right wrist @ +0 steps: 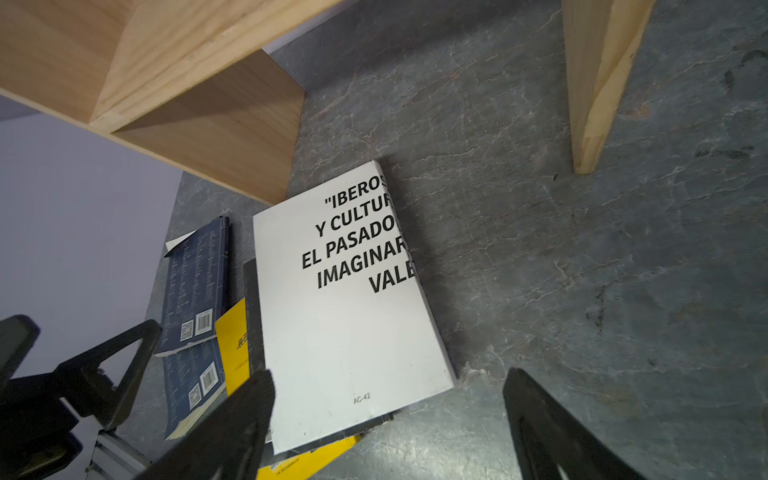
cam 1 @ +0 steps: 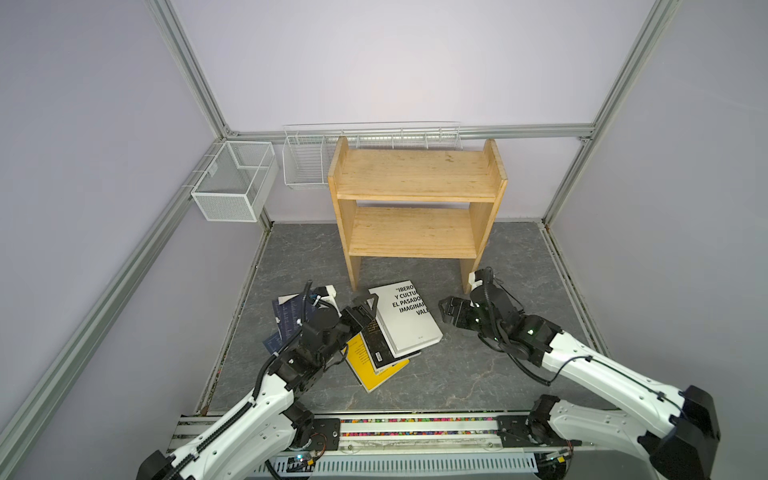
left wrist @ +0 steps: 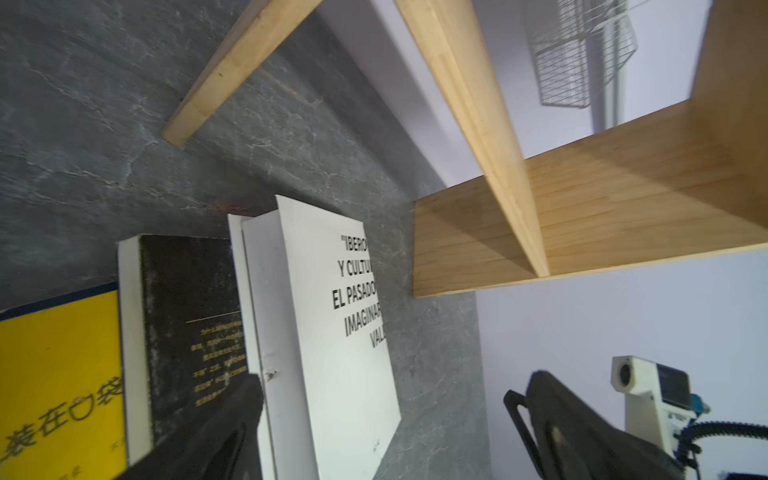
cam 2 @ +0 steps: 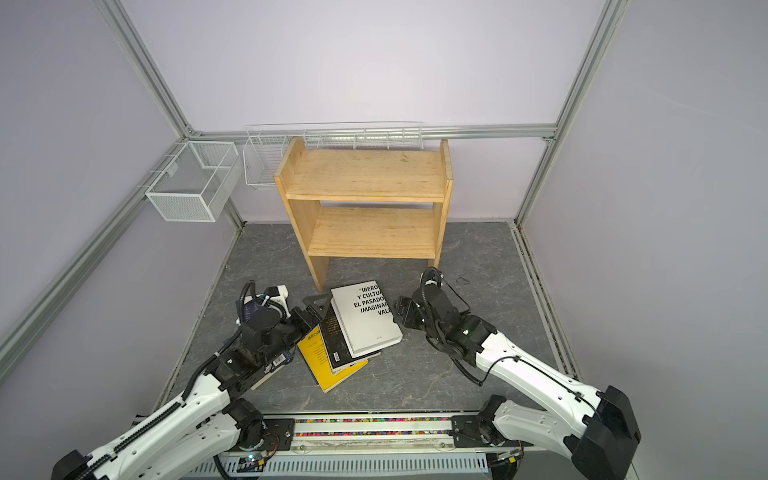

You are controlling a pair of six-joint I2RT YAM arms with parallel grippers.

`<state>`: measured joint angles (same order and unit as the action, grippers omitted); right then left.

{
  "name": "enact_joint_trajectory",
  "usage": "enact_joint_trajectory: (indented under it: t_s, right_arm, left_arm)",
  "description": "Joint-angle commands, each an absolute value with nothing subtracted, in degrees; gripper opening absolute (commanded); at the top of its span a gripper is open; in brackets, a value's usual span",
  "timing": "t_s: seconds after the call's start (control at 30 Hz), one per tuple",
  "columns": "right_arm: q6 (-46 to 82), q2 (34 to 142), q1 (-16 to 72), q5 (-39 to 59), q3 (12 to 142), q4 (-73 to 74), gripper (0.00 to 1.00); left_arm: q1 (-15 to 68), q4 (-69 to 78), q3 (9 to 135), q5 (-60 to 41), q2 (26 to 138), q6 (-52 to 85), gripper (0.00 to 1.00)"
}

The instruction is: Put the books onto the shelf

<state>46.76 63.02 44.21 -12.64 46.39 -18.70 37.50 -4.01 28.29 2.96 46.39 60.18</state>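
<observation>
1. Top views: the shelf [cam 1: 415, 178] stands at the back of the bench [cam 1: 457, 374]. The white book [cam 1: 409, 320] lies atop the black book [cam 1: 374, 345], which lies atop the yellow book [cam 1: 365, 370]. They are fanned out on the bench just before the shelf. The navy books [cam 1: 286, 320] lie beside them, partly under the left arm [cam 1: 257, 399].
2. Left wrist: the left fingers [left wrist: 224, 428] are spread wide and empty, high over the black book beside the white one.
3. Right wrist: the right fingers [right wrist: 232, 424] are apart and empty. One is over the white book's corner, the other over bare bench.
</observation>
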Motion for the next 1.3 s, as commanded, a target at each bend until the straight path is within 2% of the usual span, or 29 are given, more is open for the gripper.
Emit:
enact_joint_trajectory:
  t_s: [0.0, 0.23, 0.37, 0.83, 1.27]
  right_arm:
    - [41.2, 67.5, 41.1, -2.8, 43.6, -11.7, 0.89]
    - [31.4, 77.8, 39.8, 10.7, 45.4, -2.6, 0.89]
    - [30.3, 84.0, 39.1, 16.8, 46.7, 0.7, 0.89]
    - [26.7, 88.2, 36.5, 9.6, 47.8, -1.6, 0.89]
    - [27.4, 100.0, 33.4, 20.1, 50.0, 7.5, 0.89]
  left_arm:
    - [37.3, -16.2, 34.6, 3.5, 51.4, 52.7, 0.99]
    - [37.3, -15.6, 35.0, 0.3, 58.1, 48.0, 0.99]
    - [37.3, -15.1, 34.5, -0.6, 60.7, 47.2, 0.99]
    - [37.2, -13.3, 32.3, -2.3, 66.0, 45.2, 0.99]
    - [36.5, -9.0, 30.6, -4.1, 68.4, 48.5, 0.99]
